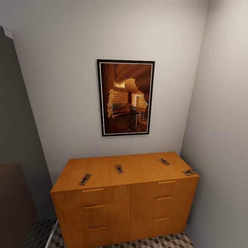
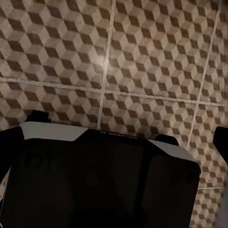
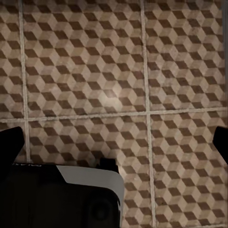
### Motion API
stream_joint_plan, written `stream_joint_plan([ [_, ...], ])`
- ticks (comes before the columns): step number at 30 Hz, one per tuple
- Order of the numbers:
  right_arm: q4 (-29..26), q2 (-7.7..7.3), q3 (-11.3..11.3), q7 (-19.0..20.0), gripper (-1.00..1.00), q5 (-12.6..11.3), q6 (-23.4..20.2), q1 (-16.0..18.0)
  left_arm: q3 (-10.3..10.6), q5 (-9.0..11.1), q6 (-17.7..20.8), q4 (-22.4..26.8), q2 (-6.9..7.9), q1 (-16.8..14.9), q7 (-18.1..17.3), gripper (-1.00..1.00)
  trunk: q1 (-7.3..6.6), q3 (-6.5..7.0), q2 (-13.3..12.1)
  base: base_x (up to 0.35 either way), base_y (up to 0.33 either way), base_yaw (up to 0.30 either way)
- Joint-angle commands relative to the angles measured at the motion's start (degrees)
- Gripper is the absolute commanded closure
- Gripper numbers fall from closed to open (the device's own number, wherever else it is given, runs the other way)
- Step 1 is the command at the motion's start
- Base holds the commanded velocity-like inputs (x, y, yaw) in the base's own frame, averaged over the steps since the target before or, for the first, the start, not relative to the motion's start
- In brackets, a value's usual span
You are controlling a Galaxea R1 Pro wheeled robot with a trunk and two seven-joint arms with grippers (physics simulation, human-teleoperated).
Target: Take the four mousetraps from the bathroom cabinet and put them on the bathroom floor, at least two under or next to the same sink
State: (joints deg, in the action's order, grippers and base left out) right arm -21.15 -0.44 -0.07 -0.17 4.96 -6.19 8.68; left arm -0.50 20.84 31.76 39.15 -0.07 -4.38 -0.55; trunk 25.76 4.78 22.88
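Four mousetraps [image 1: 119,168] — atop cabinet [image 1: 103,206], spread apart, framed picture [image 1: 126,97] above

your right wrist camera looks down on the bathroom floor [image 3: 114,71], cube-pattern tiles in brown, beige and white, crossed by pale grout lines. the right gripper [image 3: 114,142] has its two dark fingertips [image 3: 10,140] at opposite edges of the frame, spread wide with bare tile between them. a dark body with a white panel [image 3: 85,180], part of your robot, lies over the floor near one fingertip.
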Motion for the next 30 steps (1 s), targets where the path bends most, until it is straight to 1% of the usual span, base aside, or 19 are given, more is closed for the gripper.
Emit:
stream_joint_plan([
  [1,-1.11,0.00,-0.01,-0.02,-1.00,0.51,-1.46,-0.03,-0.05,0.12,1.34,1.13,-0.03,0.00,0.19,-1.00,0.02,-0.03,0.04,0.000,0.000,0.000],
  [2,-2.12,0.02,-0.01,-0.01,-1.00,0.49,-2.55,-0.02,-0.04,0.13,2.33,2.21,-0.04,0.00,0.47,-1.00,0.02,-0.03,0.04,0.000,0.000,0.000],
  [3,-4.32,0.04,-0.01,-0.01,-1.00,0.46,-4.74,-0.03,-0.01,0.14,4.30,4.48,-0.13,-0.01,1.11,-1.00,0.02,-0.03,0.04,0.000,0.000,0.000],
  [5,-6.69,0.06,-0.01,0.00,-1.00,0.42,-6.91,-0.03,0.02,0.15,6.32,6.89,-0.43,-0.01,1.77,-1.00,0.02,-0.03,0.04,0.000,0.000,0.000],
  [6,-10.76,0.07,0.00,0.00,-1.00,0.10,-10.96,0.00,0.00,0.11,10.30,11.18,-1.55,-0.01,3.03,-1.00,0.02,-0.03,0.04,0.000,0.000,0.000],
  [7,-12.06,0.08,0.02,-0.01,-1.00,-0.10,-12.40,0.00,0.00,0.11,11.69,12.59,-1.90,-0.01,3.52,-1.00,0.02,-0.03,0.04,0.000,0.000,0.000],
  [8,-12.06,0.08,0.02,-0.01,-1.00,-0.10,-12.40,0.00,0.00,0.11,11.69,12.59,-1.90,-0.01,3.52,-1.00,0.02,-0.03,0.04,0.000,0.000,0.000],
  [9,-13.34,0.08,0.03,0.01,-1.00,-0.33,-13.81,0.01,-0.01,0.10,13.02,13.93,-2.19,-0.01,4.05,-1.00,0.02,-0.03,0.04,0.000,0.000,0.000],
  [10,-16.38,0.08,0.05,0.02,-1.00,-0.99,-16.79,0.01,-0.01,0.12,15.71,16.52,-2.63,-0.04,5.28,-1.00,0.02,-0.03,0.04,0.000,0.000,0.000],
  [13,-21.29,0.08,0.02,0.01,-1.00,-2.27,-21.21,0.02,-0.02,0.14,18.96,19.58,-3.20,-0.13,6.99,-1.00,0.02,-0.03,0.04,0.000,0.000,0.000],
  [19,-30.63,0.09,-0.05,-0.01,-1.00,-5.33,-30.85,0.02,-0.02,0.16,22.85,22.67,-5.30,-0.38,9.35,-1.00,0.02,-0.03,0.04,0.000,0.000,0.000],
  [20,-33.50,0.07,-0.07,0.01,-1.00,-6.16,-33.86,0.02,0.00,0.16,23.78,23.10,-5.76,-0.45,9.76,-1.00,0.02,-0.03,0.04,0.000,0.000,0.000],
  [22,-36.18,0.04,-0.08,0.03,-1.00,-6.74,-36.61,0.02,0.02,0.16,24.61,23.39,-6.06,-0.60,10.02,-1.00,0.02,-0.03,0.04,0.000,0.000,0.000],
  [25,-39.69,0.02,-0.15,0.04,-1.00,-7.24,-39.89,0.04,0.03,0.16,25.38,23.68,-6.37,-1.37,10.24,-1.00,0.02,-0.03,0.04,0.000,0.000,0.000],
  [26,-39.69,0.02,-0.15,0.04,-1.00,-7.24,-39.89,0.04,0.03,0.16,25.38,23.68,-6.37,-1.37,10.24,-1.00,0.02,-0.03,0.04,0.000,0.000,0.000],
  [30,-43.43,-0.03,-0.23,0.01,-1.00,-7.55,-43.42,0.14,0.00,0.19,26.00,24.43,-6.57,-3.58,10.34,-1.00,0.02,-0.03,0.04,0.000,0.000,0.000],
])
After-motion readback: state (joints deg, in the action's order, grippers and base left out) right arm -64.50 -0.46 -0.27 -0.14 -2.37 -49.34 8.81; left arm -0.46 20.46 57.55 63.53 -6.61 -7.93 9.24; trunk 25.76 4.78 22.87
